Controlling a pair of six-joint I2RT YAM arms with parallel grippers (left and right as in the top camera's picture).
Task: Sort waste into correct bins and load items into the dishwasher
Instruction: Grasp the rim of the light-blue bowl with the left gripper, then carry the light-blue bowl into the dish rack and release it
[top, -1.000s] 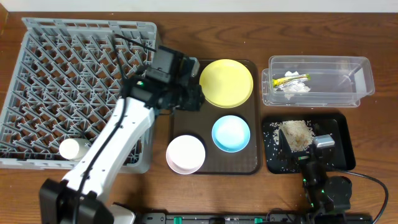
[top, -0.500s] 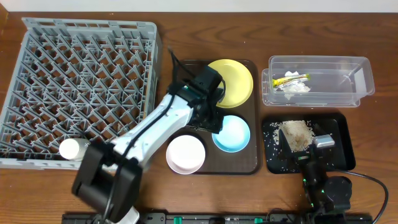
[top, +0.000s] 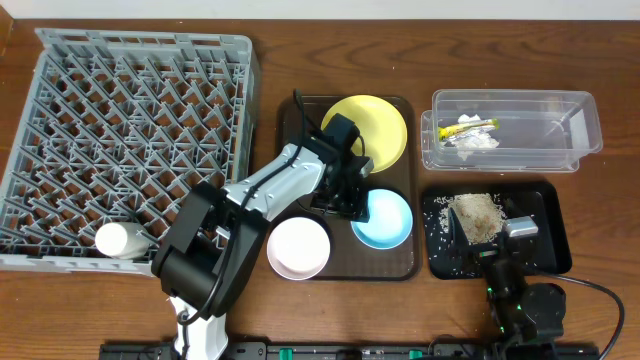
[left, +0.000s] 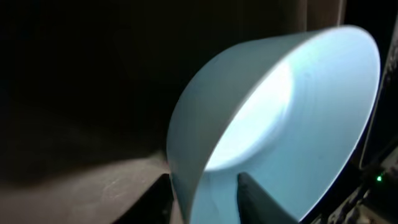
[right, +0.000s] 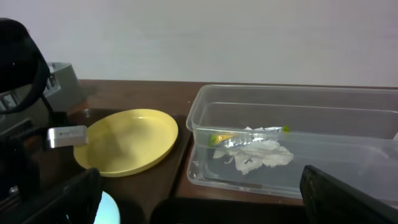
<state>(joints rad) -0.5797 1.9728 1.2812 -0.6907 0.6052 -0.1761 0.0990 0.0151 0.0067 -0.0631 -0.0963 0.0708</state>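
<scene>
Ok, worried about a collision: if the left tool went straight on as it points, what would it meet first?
The light blue bowl: its wall sits right at the left tool, probably touching.

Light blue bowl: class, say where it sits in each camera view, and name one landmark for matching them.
Overhead: light blue bowl right of centre, on the brown tray.
Left wrist: the bowl fills the right half, very close.
Right wrist: only a pale sliver of bowl at the bottom edge, left.
Landmark: yellow plate, just beyond the bowl in overhead and right wrist.
</scene>
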